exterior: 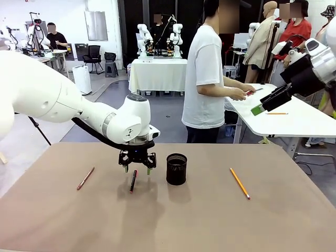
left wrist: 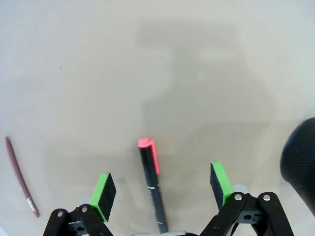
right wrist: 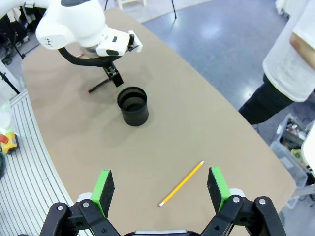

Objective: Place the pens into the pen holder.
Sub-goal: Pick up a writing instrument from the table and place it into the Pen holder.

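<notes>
Busy lab behind, other tables, a person in a white T-shirt [exterior: 202, 79] standing beyond the far edge, and up front a broad tan tabletop [exterior: 220, 226] with everything laid out. The small black wire-mesh pen holder [exterior: 176, 169] stands upright near the middle. Just beside it at its 9 o'clock lies the dark pen with the red tip [exterior: 133, 180]. Farther out at 9 o'clock is the brownish-pink pen [exterior: 85, 178], and at 3 o'clock, well apart, the yellow-orange pencil-like pen [exterior: 239, 183]. The left fingers [exterior: 126, 167] hang right over the dark pen, spread wide, holding nothing. The right fingers [exterior: 257, 110] sit high at 2 o'clock, clear of the tabletop, also spread and empty.

Over to the left wrist view: green pads [left wrist: 104, 194] at 7 and 5 o'clock, and the dark pen runs up from 6 o'clock between them, red cap pointing to 12. Neither pad touches it. The pink pen lies off at 8 o'clock, and the holder's dark wall shows at 4 o'clock.

Right wrist view: looking down from height, fingers wide, the pencil below them at 6 o'clock. The holder is at 11 o'clock, nothing inside it, with the left arm [right wrist: 74, 27] beyond.

So this reads as the first pick, with no pen in yet. Next call: drop the last bit, pinch across the barrel, lift, swing towards the holder and tip the pen upright over the rim.
</notes>
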Controlling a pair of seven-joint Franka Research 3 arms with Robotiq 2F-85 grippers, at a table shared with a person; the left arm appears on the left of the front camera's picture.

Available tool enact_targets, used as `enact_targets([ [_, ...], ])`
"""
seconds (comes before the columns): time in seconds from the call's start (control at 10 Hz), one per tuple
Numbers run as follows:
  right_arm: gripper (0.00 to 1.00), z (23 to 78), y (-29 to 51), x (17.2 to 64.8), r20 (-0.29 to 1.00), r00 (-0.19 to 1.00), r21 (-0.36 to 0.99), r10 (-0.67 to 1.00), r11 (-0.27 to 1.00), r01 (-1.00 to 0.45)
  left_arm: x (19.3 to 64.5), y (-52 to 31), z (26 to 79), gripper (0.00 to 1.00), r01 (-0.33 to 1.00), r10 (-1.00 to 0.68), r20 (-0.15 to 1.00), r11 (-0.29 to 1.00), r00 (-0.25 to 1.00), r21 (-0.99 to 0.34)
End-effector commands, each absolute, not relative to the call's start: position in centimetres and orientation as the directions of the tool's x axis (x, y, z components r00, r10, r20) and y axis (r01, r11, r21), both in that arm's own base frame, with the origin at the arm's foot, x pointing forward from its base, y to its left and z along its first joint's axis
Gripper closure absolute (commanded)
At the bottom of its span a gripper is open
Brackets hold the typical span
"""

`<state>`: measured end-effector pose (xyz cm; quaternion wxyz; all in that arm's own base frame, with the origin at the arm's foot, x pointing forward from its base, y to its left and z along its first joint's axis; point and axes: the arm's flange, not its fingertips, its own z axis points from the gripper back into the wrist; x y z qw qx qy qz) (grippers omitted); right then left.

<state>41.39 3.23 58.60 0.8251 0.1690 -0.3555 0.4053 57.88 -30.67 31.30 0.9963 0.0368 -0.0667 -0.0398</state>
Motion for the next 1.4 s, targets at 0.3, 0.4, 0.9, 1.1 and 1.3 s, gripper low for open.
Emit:
enact_targets([
  [0.3, 0.0, 58.7, 3.4, 41.4, 0.733, 0.426, 0.011, 0.53, 0.617, -0.787, 58.7, -29.1, 30.4, 0.04, 0.033, -0.04, 0.098, 0.997, 0.994, 0.07],
  [0.4, 0.0, 58.7, 3.4, 41.4, 0.733, 0.426, 0.011, 0.53, 0.617, -0.787, 58.7, -29.0, 30.2, 0.24, 0.037, -0.044, 0.092, 0.996, 0.995, 0.078],
  [0.9, 0.0, 58.7, 3.4, 41.4, 0.733, 0.426, 0.011, 0.53, 0.617, -0.787, 58.8, -29.1, 30.3, 1.0, -0.017, 0.012, 0.069, 0.998, 0.998, 0.066],
  [1.1, 0.0, 58.7, 3.4, 41.4, 0.733, 0.426, 0.011, 0.53, 0.617, -0.787, 58.5, -28.9, 30.6, 1.0, -0.027, 0.024, 0.045, 0.998, 0.999, 0.063],
  [1.3, 0.0, 58.7, 3.4, 41.4, 0.733, 0.426, 0.011, 0.53, 0.617, -0.787, 58.0, -28.8, 31.0, 1.0, -0.023, 0.02, 0.035, 0.998, 0.999, 0.058],
])
